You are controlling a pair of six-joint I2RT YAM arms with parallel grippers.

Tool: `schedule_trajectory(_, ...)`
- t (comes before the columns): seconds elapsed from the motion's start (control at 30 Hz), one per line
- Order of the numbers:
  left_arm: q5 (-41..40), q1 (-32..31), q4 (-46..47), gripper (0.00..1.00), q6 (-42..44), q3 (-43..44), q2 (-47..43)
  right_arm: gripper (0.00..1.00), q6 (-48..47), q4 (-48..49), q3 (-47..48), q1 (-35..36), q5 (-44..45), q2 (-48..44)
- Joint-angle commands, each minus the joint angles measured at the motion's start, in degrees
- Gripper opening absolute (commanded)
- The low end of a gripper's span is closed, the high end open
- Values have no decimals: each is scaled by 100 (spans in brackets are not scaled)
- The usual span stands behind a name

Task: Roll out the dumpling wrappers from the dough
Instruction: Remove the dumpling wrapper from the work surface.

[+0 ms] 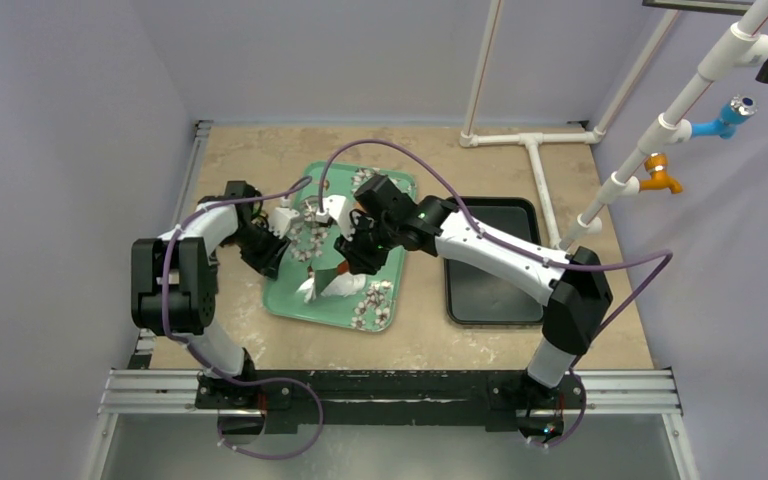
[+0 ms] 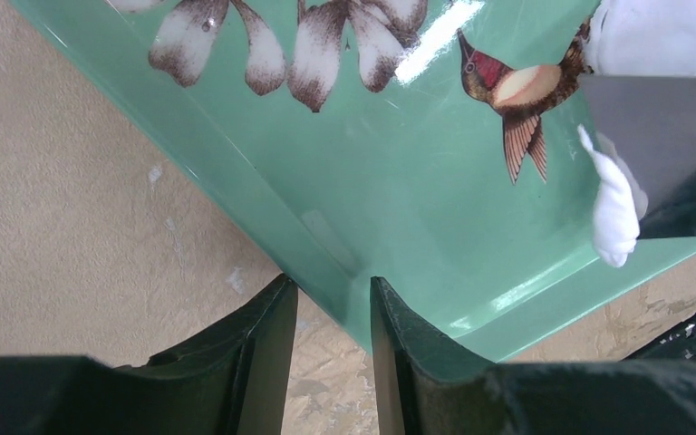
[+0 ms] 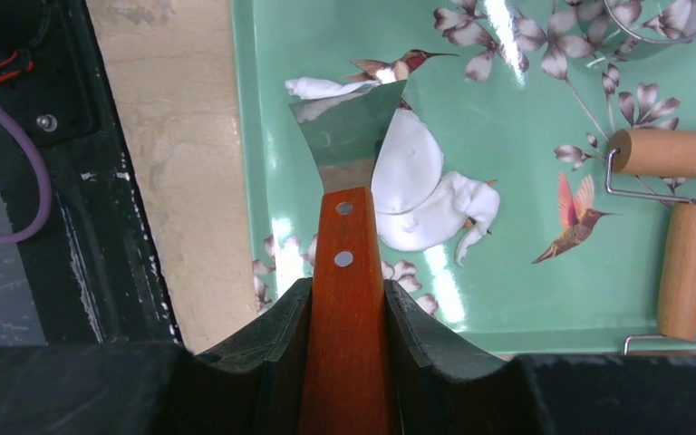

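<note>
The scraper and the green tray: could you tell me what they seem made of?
Scraper: mirror-bright blade, likely steel; reddish varnished wood handle with two rivets. Tray: glossy with glare streaks and printed flowers, perhaps melamine or enamelled metal; cannot tell which.

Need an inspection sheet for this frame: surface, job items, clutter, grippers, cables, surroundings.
Surface: tan table carrying a green tray and a black tray.
Job's things: dough lies flattened and ragged on the green tray; no finished round seen.
Clutter: rolling pin and ring cutter lie on the green tray.
Grippers: left gripper is open above the green tray's rim near a corner; right gripper is shut on the scraper, blade against the dough.
Cables: purple cable arcs above the green tray; another runs along the left arm.
Surroundings: white pipes at the back and right, plain walls.
</note>
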Motion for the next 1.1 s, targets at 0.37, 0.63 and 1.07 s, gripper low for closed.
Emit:
schedule_trajectory(0.37, 1391, 426, -227, 42, 136, 301, -1087, 0, 573, 1914, 145, 34, 282, 461)
schedule_trajectory(0.63, 862, -66, -38, 43, 131, 182, -508, 0, 774, 2305, -66, 41, 173, 519)
schedule_trajectory(1.07, -279, -376, 452, 44, -29, 59, -320, 0, 711, 2122, -371, 34, -91, 271)
